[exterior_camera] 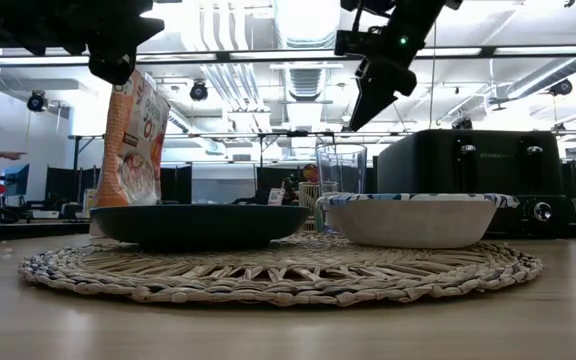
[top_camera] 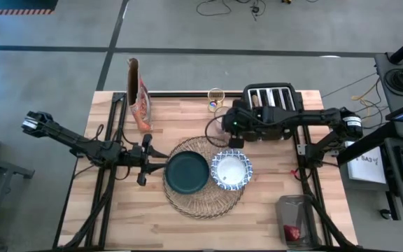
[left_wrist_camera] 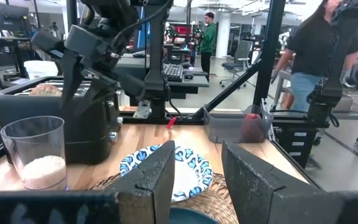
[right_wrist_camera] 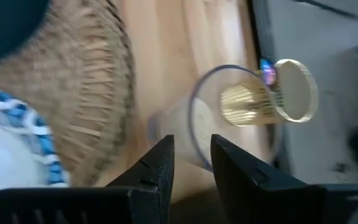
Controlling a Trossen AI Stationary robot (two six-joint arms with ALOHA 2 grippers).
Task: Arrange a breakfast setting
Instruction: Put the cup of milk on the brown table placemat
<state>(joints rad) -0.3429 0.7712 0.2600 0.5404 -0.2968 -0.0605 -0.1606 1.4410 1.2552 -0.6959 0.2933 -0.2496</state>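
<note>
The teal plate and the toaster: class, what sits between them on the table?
In the high view the blue-and-white bowl lies between the teal plate and the toaster, on the wicker placemat.

Bright, even ceiling light; overhead fixtures glare in the low view, silhouetting the arms. The right wrist view is motion-blurred.
</note>
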